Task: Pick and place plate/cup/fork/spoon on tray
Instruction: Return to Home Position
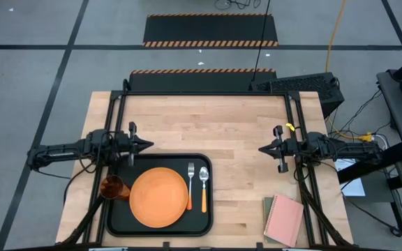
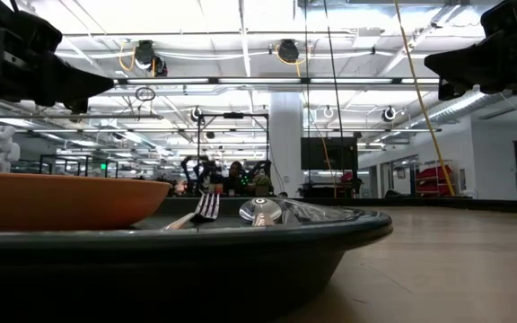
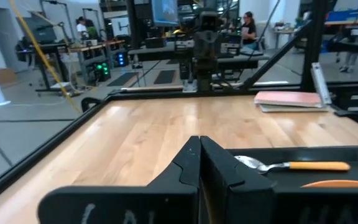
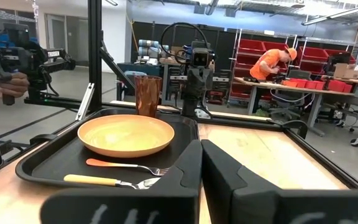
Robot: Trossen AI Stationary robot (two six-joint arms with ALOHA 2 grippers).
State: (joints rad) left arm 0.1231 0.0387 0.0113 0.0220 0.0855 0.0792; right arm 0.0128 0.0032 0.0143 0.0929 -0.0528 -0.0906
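The black tray (image 1: 117, 222) lies at the table's near left. On it are the orange plate (image 1: 159, 197), the fork (image 1: 190, 185) and the spoon (image 1: 203, 185), side by side to the right of the plate. The amber cup (image 4: 148, 95) stands upright at the tray's left edge (image 1: 114, 187). My left gripper (image 1: 150, 145) hovers shut and level just beyond the tray's far edge, pointing right. My right gripper (image 1: 261, 148) hovers shut and level at the table's right, pointing left. Neither holds anything.
A pink notebook (image 1: 285, 219) lies on a green one at the table's near right corner. Bare wood spreads between the two grippers and to the far edge. Black frame rails (image 1: 295, 118) run along the table's sides. People stand in the room beyond (image 4: 275, 62).
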